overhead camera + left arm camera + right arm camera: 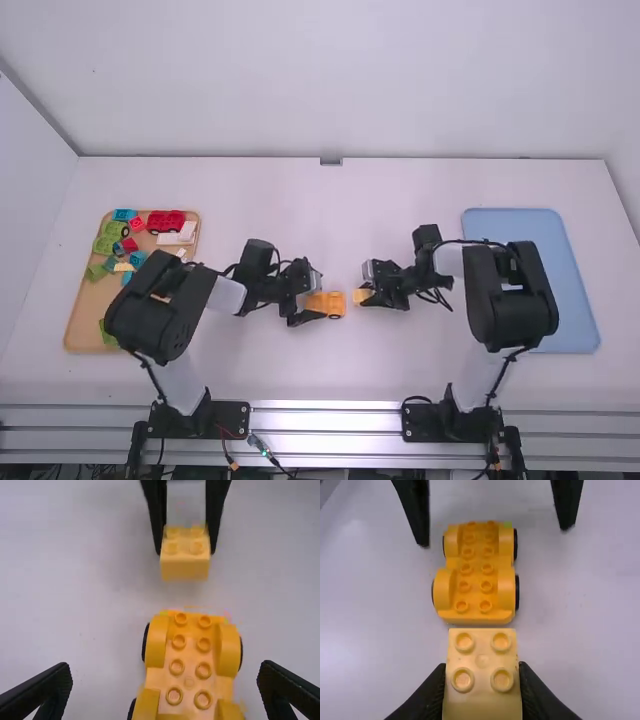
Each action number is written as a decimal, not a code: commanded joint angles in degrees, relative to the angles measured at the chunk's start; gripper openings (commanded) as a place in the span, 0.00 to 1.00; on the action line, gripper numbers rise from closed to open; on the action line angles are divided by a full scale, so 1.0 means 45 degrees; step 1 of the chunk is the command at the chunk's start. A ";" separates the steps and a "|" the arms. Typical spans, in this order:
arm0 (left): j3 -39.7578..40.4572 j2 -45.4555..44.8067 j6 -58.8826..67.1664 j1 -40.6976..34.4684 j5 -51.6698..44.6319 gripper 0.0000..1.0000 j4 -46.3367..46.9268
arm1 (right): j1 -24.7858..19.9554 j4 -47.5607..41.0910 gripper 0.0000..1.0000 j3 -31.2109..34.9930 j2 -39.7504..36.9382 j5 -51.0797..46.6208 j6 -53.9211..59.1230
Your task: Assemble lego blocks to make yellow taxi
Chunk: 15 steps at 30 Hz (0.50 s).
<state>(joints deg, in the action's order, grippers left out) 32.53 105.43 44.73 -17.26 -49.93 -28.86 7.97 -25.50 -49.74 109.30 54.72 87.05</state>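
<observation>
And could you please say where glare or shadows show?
High view: glare on the silver metal rail; left wrist view: faint shadow on the white table beside the pale yellow plastic block; right wrist view: faint shading around the orange-yellow wheeled base.

One yellow wheeled base [190, 669], one held yellow block [482, 700], one left gripper [317, 299], one right gripper [368, 294], two arms [160, 310], one tan tray [84, 315], one blue tray [570, 310], other blocks [165, 221] too crowded to count
</observation>
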 commanded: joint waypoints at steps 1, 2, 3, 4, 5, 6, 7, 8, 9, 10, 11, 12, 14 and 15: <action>-0.0092 0.0602 0.0024 0.0044 0.0204 0.99 -0.0160 | 0.0243 -0.0160 0.31 0.0073 -0.0554 0.0112 -0.0053; -0.0092 0.0874 0.0039 -0.0024 0.0214 0.99 -0.0355 | 0.0345 -0.0209 0.31 0.0073 -0.0665 0.0146 -0.0058; -0.0092 0.1020 0.0107 -0.0024 0.0209 0.99 -0.0442 | 0.0408 -0.0219 0.31 0.0073 -0.0704 0.0199 -0.0058; -0.0092 0.1297 0.0578 0.0000 0.0058 0.99 -0.0515 | 0.0549 -0.0204 0.31 0.0073 -0.0738 0.0228 -0.0053; -0.0087 0.1413 0.0874 -0.0005 -0.0117 1.00 -0.0505 | 0.0617 -0.0199 0.31 0.0073 -0.0738 0.0223 -0.0058; -0.0053 0.1564 0.1185 -0.0010 -0.0330 0.98 -0.0481 | 0.0719 -0.0209 0.31 0.0073 -0.0738 0.0219 -0.0092; -0.0029 0.1700 0.1394 -0.0049 -0.0471 0.96 -0.0491 | 0.0816 -0.0141 0.31 0.0073 -0.0738 0.0223 -0.0379; -0.0029 0.1719 0.1404 -0.0058 -0.0471 0.95 -0.0500 | 0.0855 -0.0097 0.31 0.0073 -0.0738 0.0219 -0.0495; -0.0034 0.1841 0.1389 -0.0087 -0.0403 0.90 -0.0627 | 0.0981 -0.0005 0.31 0.0073 -0.0738 0.0204 -0.0840; -0.0058 0.1875 0.1389 -0.0087 -0.0359 0.86 -0.0680 | 0.1112 -0.0024 0.31 0.0073 -0.0738 0.0228 -0.0869; -0.0083 0.1889 0.1452 -0.0087 -0.0369 0.80 -0.0704 | 0.1209 -0.0024 0.31 0.0073 -0.0738 0.0228 -0.0860; -0.0083 0.1889 0.1535 -0.0083 -0.0379 0.75 -0.0685 | 0.1277 -0.0024 0.31 0.0073 -0.0738 0.0223 -0.0869; -0.0083 0.1889 0.1744 -0.0087 -0.0369 0.69 -0.0646 | 0.1438 -0.0010 0.31 0.0073 -0.0738 0.0219 -0.0869; -0.0073 0.1889 0.1695 -0.0087 -0.0369 0.67 -0.0695 | 0.1603 0.0034 0.32 0.0073 -0.0738 0.0223 -0.0869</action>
<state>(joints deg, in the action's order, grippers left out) 32.51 112.46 51.09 -17.41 -51.37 -32.40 14.20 -25.43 -49.74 106.94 54.92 83.94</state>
